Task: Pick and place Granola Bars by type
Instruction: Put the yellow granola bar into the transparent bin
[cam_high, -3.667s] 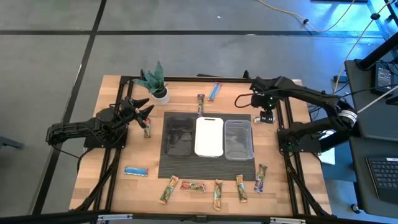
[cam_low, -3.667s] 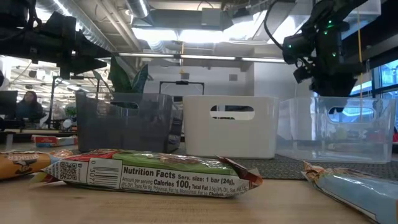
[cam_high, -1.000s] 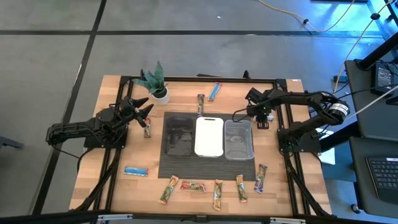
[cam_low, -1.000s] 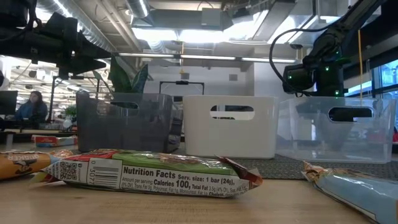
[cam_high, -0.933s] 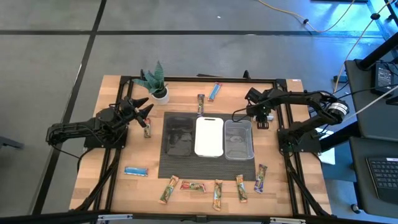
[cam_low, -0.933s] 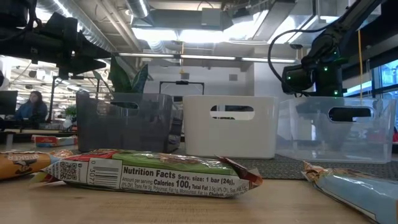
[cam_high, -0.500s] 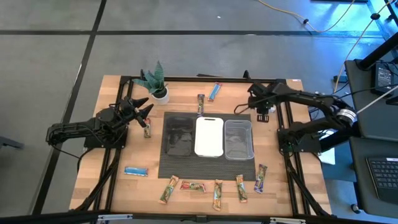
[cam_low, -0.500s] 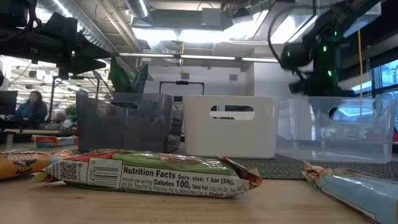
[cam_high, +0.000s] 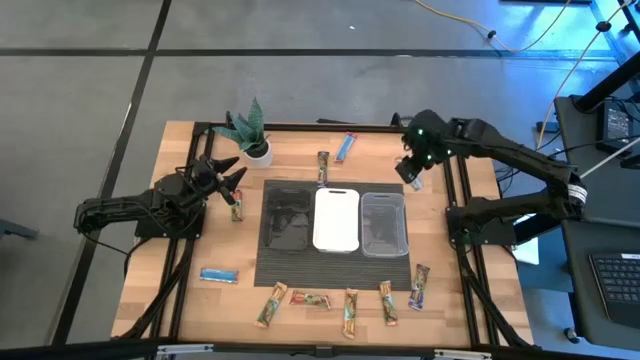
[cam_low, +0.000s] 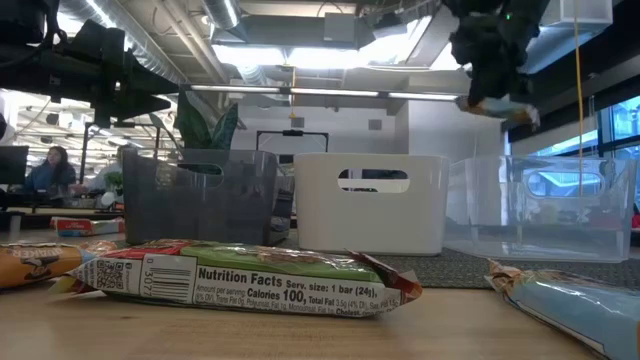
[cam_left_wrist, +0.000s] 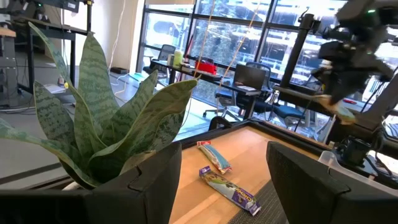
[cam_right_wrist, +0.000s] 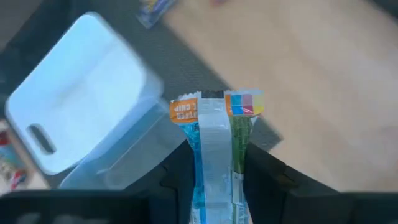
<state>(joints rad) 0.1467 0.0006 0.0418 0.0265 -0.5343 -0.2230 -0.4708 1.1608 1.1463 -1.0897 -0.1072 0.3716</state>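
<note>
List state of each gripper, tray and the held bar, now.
right gripper: shut on granola bar, raised above table's far right
granola bar: gripped, lifted
left gripper: open, empty, by the plant
black tray: upright, on mat
white tray: upright, empty
clear tray: upright, contents unclear

The right gripper (cam_high: 411, 172) now hangs higher and clear of the clear tray (cam_high: 384, 224) (toward the frame's upper right), clamping a granola bar (cam_right_wrist: 214, 143).

You get bright, even overhead light on the counter (cam_high: 470, 260); ceiling strips and windows glare at table height; the right wrist picture is motion-blurred.
</note>
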